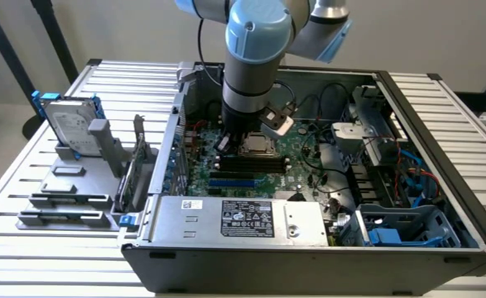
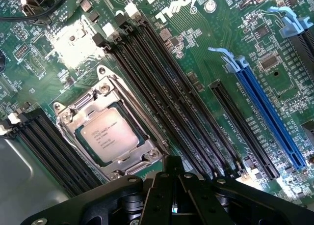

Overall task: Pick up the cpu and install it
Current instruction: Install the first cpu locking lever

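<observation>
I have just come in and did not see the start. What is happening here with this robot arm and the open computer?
A single robot arm is reaching down into an open computer case lying on a table. Its claw is shut and holds nothing, hovering just over the motherboard by the memory slots. The cpu already sits in its socket, with the metal frame around it. On the exterior view's left, a hard drive stands in grey holder blocks outside the case.

Slatted table (image 1: 27, 186) bearing computer case (image 1: 309, 254)
</observation>
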Robot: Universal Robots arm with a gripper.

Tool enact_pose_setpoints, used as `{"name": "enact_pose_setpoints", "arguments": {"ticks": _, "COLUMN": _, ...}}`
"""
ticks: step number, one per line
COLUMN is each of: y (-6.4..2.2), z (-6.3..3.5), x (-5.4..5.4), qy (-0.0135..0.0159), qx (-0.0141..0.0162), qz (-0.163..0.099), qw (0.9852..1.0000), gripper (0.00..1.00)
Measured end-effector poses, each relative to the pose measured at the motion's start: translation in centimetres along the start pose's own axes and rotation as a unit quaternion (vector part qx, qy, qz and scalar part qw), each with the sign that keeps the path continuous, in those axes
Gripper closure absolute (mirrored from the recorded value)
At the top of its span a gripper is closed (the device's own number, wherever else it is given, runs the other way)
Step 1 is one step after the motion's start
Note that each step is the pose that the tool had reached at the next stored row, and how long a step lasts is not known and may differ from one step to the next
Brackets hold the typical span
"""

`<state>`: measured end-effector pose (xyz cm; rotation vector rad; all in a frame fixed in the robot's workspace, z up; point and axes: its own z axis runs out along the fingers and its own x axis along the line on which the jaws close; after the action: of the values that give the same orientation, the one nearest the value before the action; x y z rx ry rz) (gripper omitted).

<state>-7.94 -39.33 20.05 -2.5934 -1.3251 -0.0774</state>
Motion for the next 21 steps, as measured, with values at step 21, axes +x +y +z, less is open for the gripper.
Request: {"name": "enact_pose_setpoints", "arguments": {"ticks": 21, "y": -0.13, "z": 0.29, "x": 0.20, "qy": -0.0078, "qx": -0.0055, "qz": -0.004, "qw": 0.9999, "gripper": 0.89}}
